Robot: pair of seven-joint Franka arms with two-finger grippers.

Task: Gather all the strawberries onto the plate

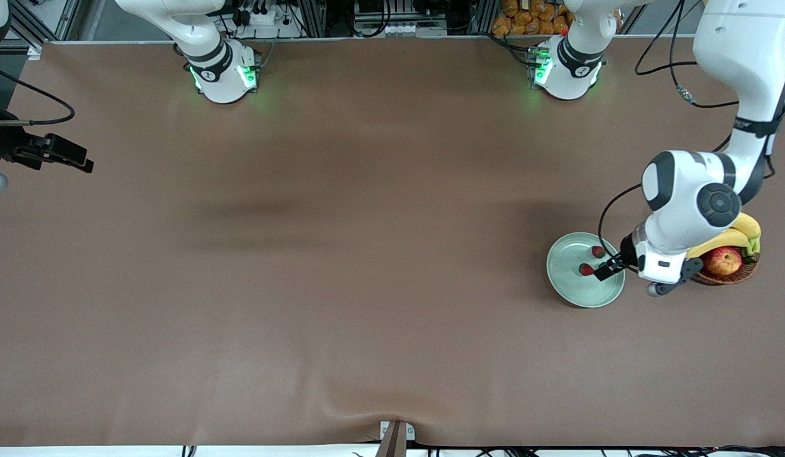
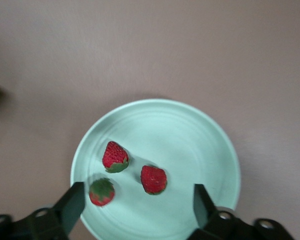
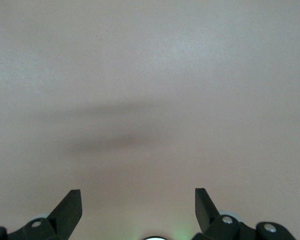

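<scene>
Right gripper (image 3: pixel 138 210): you see its black two-finger jaws spread wide with nothing between them, over bare table at the right arm's end; this arm waits.

Table (image 1: pixel 342 254): a brown cloth-covered surface, wrinkled near the front camera's edge.

Plate (image 2: pixel 190 135): the round, shallow, pale mint-green glossy dish sits toward the left arm's end of the table, just beside the basket.

Strawberries: all three small red berries with dark green leafy caps lie inside the plate. One (image 2: pixel 114 156) and another (image 2: pixel 154 179) lie close together near the middle; the third (image 2: pixel 101 192) lies beside them, closer to the rim (its outline looks smeared).

Left gripper (image 2: pixel 138 210): you see it over the plate's edge, black fingers parted wide, released, gripping nothing.

Basket (image 1: pixel 735 275): a brown woven wicker bowl, partly hidden under the left arm's wrist, holding a red-yellow apple (image 1: pixel 723 260) and a yellow banana (image 1: pixel 738 236).
</scene>
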